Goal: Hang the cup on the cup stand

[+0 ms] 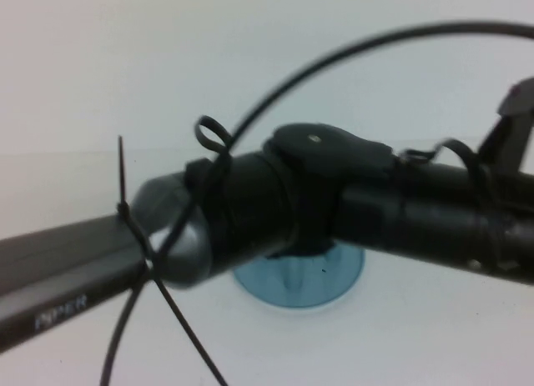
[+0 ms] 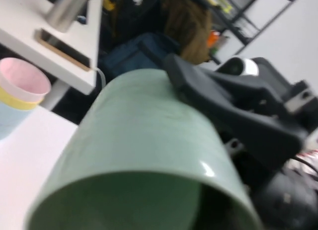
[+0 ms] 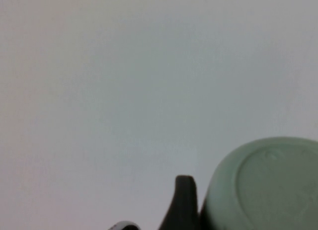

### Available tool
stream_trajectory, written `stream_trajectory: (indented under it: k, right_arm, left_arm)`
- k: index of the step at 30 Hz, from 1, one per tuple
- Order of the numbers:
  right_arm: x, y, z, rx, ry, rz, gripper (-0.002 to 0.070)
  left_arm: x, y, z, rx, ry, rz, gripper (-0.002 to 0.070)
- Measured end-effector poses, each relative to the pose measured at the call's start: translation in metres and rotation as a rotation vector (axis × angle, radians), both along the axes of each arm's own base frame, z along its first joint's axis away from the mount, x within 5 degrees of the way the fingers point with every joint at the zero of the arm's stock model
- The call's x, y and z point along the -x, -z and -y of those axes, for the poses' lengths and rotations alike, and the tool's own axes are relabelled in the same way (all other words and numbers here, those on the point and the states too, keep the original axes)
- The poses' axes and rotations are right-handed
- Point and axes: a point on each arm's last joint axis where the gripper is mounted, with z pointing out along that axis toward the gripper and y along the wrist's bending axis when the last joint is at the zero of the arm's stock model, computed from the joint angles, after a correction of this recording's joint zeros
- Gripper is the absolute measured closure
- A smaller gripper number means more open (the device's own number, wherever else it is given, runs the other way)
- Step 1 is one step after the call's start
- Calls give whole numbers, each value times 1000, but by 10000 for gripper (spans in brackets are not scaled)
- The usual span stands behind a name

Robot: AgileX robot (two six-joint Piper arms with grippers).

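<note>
I count one cup (image 2: pixel 144 155), one stand (image 1: pixel 300 282) and two arms, and the left arm passes so close under the raised camera that it hides the middle of the table (image 1: pixel 417 336). The left arm (image 1: pixel 67 269) comes in from 8 o'clock and goes out at 3 o'clock, and the right arm is out of that view. Only the lower edge of the stand's blue disc shows, at 6 o'clock from mid-picture, flat on the table, with its pegs nearly all covered. The cup is up off the table, between the two wrists. Its open mouth faces the left wrist camera and its round base faces the right wrist camera, so its long axis runs from one wrist to the other. The right gripper (image 2: pixel 233 115) reaches to the cup from the base end and grasps it: one black finger (image 3: pixel 183 200) lies against the cup's wall beside the base, and from the left wrist that dark jaw presses on the green side. The left gripper sits at the mouth end of the cup but does not show, so I cannot tell whether it is clenched or released. Off to the side stands one stack of three cups (image 2: pixel 20 96), pink over yellow over blue.
</note>
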Motion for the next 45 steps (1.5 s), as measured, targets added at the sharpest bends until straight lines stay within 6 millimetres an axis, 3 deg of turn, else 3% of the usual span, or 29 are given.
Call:
stream_trajectory:
  k: [3,6,9,14,19,25,30,35,39,45]
  right_arm:
    - [0,0,1,38,10,8,91]
    - [0,-1,1,68,14,20,92]
    - [0,-1,2,119,29,27,92]
    - [0,-1,2,193,35,45,92]
    - [1,-11,2,293,44,101,92]
    - [8,-43,0,548,53,277,92]
    - [7,-69,-6,797,53,409,92]
    - [-18,-83,-22,994,-55,477,92]
    - [-47,-89,-38,1109,-171,516,92]
    - [-106,-91,-63,1198,-354,551,92]
  left_arm:
    - [-14,-6,-16,28,26,7,207]
    - [-26,-17,-36,62,32,22,215]
    - [-34,-35,-58,104,11,46,312]
    - [-35,-61,-91,83,-64,180,583]
    - [-28,-85,-129,-64,-239,393,663]
    - [-6,-110,-179,-307,-492,676,673]
    - [22,-124,-222,-372,-701,850,674]
    - [52,-113,-264,-409,-907,933,675]
    - [74,-89,-292,-444,-1021,977,675]
    - [96,-44,-324,-524,-1157,968,675]
